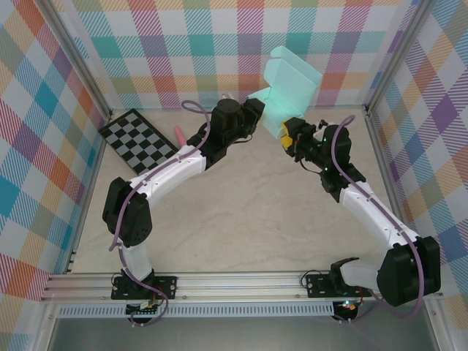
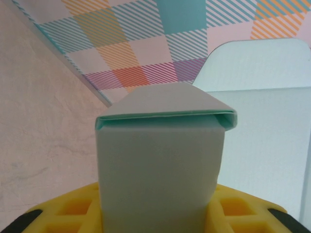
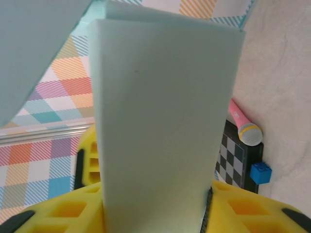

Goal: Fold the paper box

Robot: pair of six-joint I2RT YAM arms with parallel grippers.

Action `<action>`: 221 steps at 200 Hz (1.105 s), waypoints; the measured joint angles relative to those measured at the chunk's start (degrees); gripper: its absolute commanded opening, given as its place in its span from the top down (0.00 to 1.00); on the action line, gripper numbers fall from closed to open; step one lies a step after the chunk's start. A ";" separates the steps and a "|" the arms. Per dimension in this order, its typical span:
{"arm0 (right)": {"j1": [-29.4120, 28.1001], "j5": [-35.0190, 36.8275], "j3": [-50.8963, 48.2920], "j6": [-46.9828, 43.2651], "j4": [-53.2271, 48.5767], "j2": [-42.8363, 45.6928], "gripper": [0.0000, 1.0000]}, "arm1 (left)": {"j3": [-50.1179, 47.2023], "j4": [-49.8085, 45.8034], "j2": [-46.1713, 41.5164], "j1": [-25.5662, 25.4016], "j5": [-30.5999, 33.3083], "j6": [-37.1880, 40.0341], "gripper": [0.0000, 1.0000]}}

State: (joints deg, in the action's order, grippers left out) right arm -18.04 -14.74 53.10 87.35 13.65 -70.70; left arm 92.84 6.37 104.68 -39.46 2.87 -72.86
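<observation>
Paper box is held part-folded above the far edge of the table, right of centre, lid flap raised. Left gripper is clamped on the box's left wall, whose doubled-over card sits between its yellow fingers. Right gripper is opening around the right-hand panel. Checkerboard lies at the far-left corner, with a pink microphone and a blue cube beside it.

Pastel plaid walls, pale marbled tabletop, aluminium frame rails

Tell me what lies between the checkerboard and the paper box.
Top view: a pink microphone by the checkerboard, then the left gripper at the paper box.
</observation>
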 measured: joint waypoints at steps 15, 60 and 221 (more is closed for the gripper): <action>0.07 0.09 0.00 -1.01 -1.73 0.00 0.40 | 0.00 0.02 0.04 0.07 -0.11 1.49 0.63; 0.20 0.57 -1.29 -4.35 -4.87 2.08 0.34 | 0.00 2.43 0.68 0.79 -1.09 6.64 0.63; 0.76 3.37 -8.79 -7.23 -9.44 12.63 0.35 | -1.68 16.48 3.82 -0.04 -6.73 35.80 0.64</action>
State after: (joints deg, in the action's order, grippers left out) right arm -17.28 -11.38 44.31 80.12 4.21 -58.06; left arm 91.15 22.85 108.51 -39.51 -3.86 -37.06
